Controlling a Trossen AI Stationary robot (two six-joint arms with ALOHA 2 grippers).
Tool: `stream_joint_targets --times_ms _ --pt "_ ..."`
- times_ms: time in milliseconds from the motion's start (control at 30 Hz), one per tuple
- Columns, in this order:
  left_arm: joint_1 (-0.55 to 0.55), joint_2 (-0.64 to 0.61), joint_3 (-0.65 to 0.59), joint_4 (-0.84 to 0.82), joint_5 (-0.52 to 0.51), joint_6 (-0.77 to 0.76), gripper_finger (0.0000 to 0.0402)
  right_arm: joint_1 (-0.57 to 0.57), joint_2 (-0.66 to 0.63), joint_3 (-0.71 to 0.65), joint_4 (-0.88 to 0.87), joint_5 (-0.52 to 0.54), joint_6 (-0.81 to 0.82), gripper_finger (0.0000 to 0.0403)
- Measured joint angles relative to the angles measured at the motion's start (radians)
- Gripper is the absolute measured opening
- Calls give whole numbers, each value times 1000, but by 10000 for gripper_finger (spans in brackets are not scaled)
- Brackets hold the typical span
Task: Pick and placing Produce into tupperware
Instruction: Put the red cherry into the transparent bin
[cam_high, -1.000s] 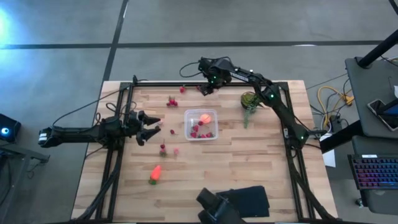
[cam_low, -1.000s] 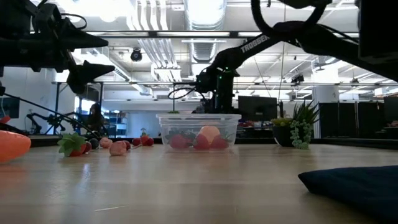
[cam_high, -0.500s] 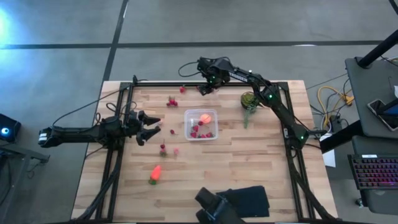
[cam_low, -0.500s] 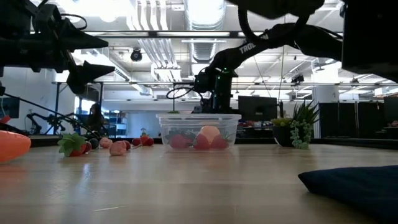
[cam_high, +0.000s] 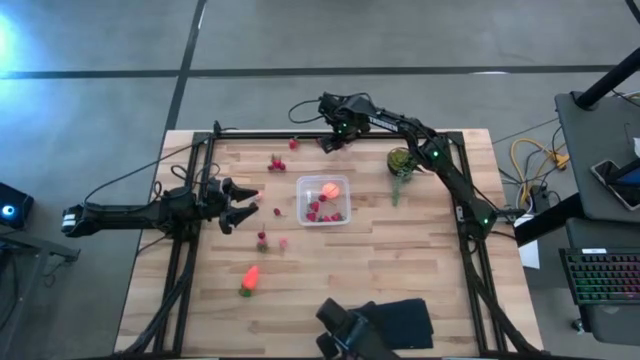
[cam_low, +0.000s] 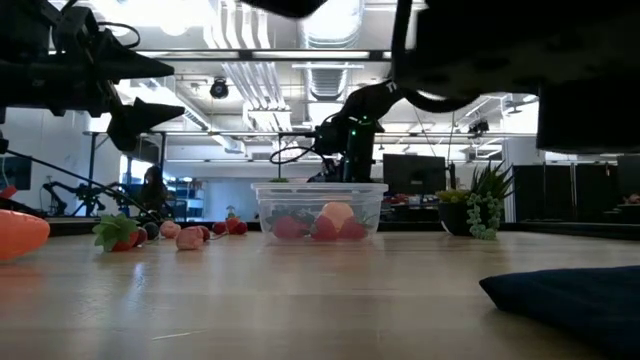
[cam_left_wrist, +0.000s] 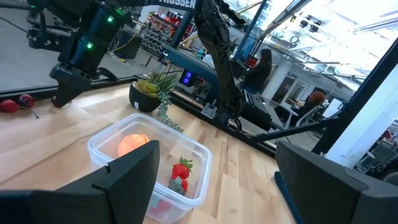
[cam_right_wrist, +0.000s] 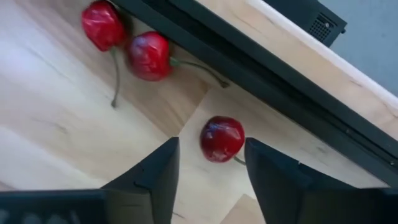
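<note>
Clear plastic box (cam_high: 323, 200) mid-table, holding round orange fruit (cam_high: 329, 190) and red berries (cam_high: 318, 212). More berries loose on table (cam_high: 200, 290) left of box. Carrot (cam_high: 250, 277) lying near-left. Single cherry (cam_right_wrist: 221, 138) at far edge beside black frame rail (cam_right_wrist: 267, 81), framed between fingers of right gripper (cam_right_wrist: 208, 163), gap visible on left side only, not gripped. Left gripper (cam_high: 240, 204) left of box, spread wide, empty. Green plant (cam_high: 401, 161) right of box. Black cloth (cam_high: 405, 322) near edge.

"TROSSEN" — right arm (cam_left_wrist: 214, 37)
</note>
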Motion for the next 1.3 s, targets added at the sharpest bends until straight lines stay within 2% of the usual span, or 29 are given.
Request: stream_joint_targets --times_ms 200,600,967,1067,1300 --pt "0 0 0 0 0 0 306 -7 0 -28 7 -1 0 139" --pt "0 0 0 0 0 0 306 -15 0 -34 60 1 -1 149" --pt "0 2 0 0 0 1 306 -19 0 -35 47 8 -4 97" --pt "0 2 0 0 0 1 306 -19 0 -35 42 -23 -4 85" --pt "0 2 0 0 0 1 306 -10 -9 -31 1 -51 2 85"
